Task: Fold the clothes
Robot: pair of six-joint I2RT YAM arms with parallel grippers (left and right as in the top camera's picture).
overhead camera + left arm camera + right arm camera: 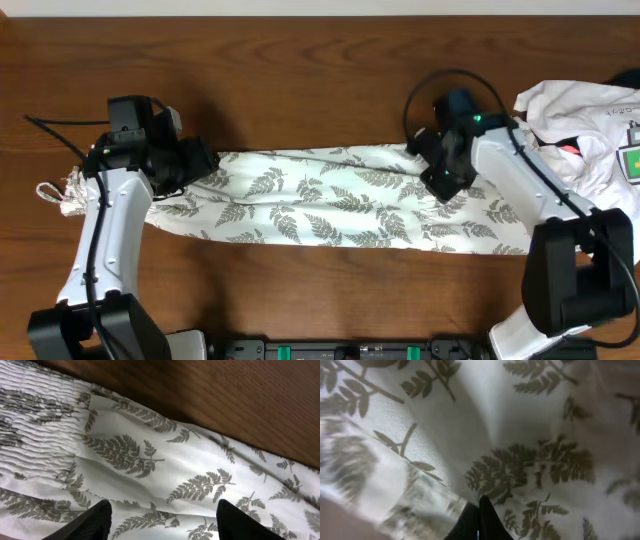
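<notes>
Though mostly cut off at frame edge, right hand [479,519] together at clothes [520,435] | left hand [162,512] apart above them

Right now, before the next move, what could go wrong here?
1. The right claw is shut at a crease of the fern-print garment; it may hold little cloth and slip when lifted.
2. The left claw hangs open over the other end, so pulling now may drag and bunch the cloth.
3. The plain white garment lies beside the right arm and could snag.
</notes>
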